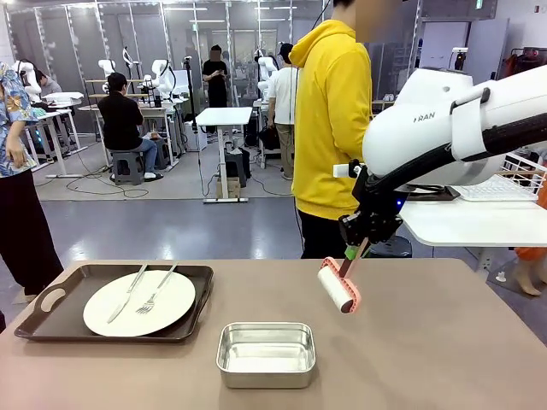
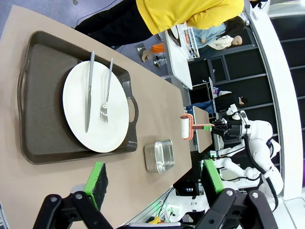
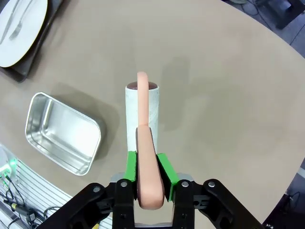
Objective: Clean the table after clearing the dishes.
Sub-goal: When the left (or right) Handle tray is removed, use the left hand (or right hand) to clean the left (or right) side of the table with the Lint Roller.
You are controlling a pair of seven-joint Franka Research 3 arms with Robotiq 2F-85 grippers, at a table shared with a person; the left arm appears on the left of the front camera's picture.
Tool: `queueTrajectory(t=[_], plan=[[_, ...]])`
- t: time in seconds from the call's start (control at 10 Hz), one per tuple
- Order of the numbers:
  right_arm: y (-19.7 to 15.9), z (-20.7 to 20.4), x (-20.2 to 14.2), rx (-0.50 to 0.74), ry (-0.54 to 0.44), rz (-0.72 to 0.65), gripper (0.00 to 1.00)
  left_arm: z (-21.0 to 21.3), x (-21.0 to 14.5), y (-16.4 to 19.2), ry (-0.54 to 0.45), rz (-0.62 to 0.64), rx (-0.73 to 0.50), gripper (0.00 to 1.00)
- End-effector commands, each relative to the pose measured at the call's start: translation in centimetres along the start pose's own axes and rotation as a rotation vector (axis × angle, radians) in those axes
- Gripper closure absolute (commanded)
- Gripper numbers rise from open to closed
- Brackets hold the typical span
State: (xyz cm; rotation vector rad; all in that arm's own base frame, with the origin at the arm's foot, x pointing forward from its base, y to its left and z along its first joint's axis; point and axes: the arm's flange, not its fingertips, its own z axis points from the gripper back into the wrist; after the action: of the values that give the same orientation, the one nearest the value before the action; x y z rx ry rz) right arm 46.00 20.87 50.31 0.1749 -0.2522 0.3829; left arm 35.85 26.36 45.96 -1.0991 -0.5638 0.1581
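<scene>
**Lint roller**: pink handle, white roll. The handle is clamped in the closed right hand. The roll is well above the tabletop, right of and beyond the steel pan.

**Left hand**: jaws wide, holding nothing, raised and facing the pan.

**Dishes:** tray with plate, left of the pan, not yet cleared.

**Handling:** lower the roll flat, press lightly, and make straight overlapping strokes clear of the pan.
</scene>
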Motion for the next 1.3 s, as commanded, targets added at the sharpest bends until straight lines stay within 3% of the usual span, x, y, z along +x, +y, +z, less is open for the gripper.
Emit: queueTrajectory(t=[0.0, 0.1, 0.3, 0.5, 1.2], plan=[[0.0, 0.5, 0.2, 0.005, 0.002, 0.015, 1.00, 0.3, 0.0, -0.1, 0.000, -0.015, -0.018, 0.00], [0.0, 0.0, 0.0, 0.000, 0.000, 0.000, 0.77, 0.3, 0.0, -0.1, 0.000, -0.015, -0.018, 0.00], [0.4, -1.7, 2.3, 0.001, 0.042, -0.182, 0.77, 0.3, 0.0, -0.1, 0.000, -0.015, -0.018, 0.00], [-0.8, -3.6, 3.0, 0.002, 0.015, -0.320, 0.77, 0.3, 0.0, -0.1, 0.000, -0.015, -0.018, 0.00], [-1.4, -8.7, 5.1, 0.064, -0.016, -0.451, 0.77, 0.3, 0.0, -0.1, 0.000, -0.015, -0.018, 0.00]])
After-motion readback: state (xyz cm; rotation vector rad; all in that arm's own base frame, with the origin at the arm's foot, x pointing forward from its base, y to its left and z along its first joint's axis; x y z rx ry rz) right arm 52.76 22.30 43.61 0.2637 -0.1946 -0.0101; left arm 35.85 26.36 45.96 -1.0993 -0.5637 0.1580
